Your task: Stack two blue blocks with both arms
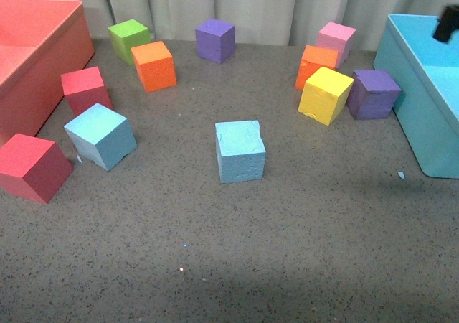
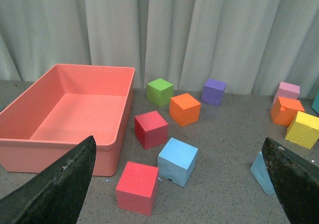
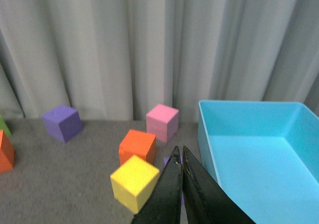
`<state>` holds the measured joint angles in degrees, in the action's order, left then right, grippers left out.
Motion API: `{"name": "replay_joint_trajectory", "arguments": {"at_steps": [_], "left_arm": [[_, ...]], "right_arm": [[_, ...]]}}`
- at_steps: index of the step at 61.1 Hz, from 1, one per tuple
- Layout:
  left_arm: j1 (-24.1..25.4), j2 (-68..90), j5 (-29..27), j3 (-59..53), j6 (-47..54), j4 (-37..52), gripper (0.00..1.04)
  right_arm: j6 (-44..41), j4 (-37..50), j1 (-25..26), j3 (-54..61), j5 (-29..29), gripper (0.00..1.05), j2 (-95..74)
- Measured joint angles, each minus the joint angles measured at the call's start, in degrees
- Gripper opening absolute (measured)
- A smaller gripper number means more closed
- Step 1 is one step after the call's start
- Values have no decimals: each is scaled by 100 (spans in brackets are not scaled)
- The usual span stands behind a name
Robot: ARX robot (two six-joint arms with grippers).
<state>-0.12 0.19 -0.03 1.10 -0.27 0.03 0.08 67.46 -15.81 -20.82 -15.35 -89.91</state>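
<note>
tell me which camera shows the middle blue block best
The front view: the middle blue block sits whole and unobstructed, its top and front face visible. The left wrist view catches only part of it, the rest hidden behind a gripper finger. The right wrist view does not show it.

- One blue block [image 2: 260,171] is half hidden behind a finger [image 2: 294,184] of the left gripper [image 2: 178,140].
- A purple cube [image 3: 166,160] peeks from behind the closed fingers of the right gripper [image 3: 180,149].
- The turquoise bin [image 1: 412,122] and coral bin [image 1: 50,72] run off the front view's sides.
- A blurred black arm part [image 1: 448,21] is cropped.
</note>
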Motion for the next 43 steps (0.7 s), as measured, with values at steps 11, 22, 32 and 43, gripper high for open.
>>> {"name": "replay_joint_trajectory", "arguments": {"at_steps": [11,22,32,43], "left_arm": [[0,0,-7,0,0,0,98],[0,0,-2,0,0,0,98],[0,0,-4,0,0,0,98],[0,0,-2,0,0,0,98]], "right_arm": [[-11,-151,382,713,374,1,986],[-9,-573,723,1274,686,1,1888],[-9,-1134,951,1620,922,1,2800],[-11,-1860,1405,1860,1475,1,3788]]}}
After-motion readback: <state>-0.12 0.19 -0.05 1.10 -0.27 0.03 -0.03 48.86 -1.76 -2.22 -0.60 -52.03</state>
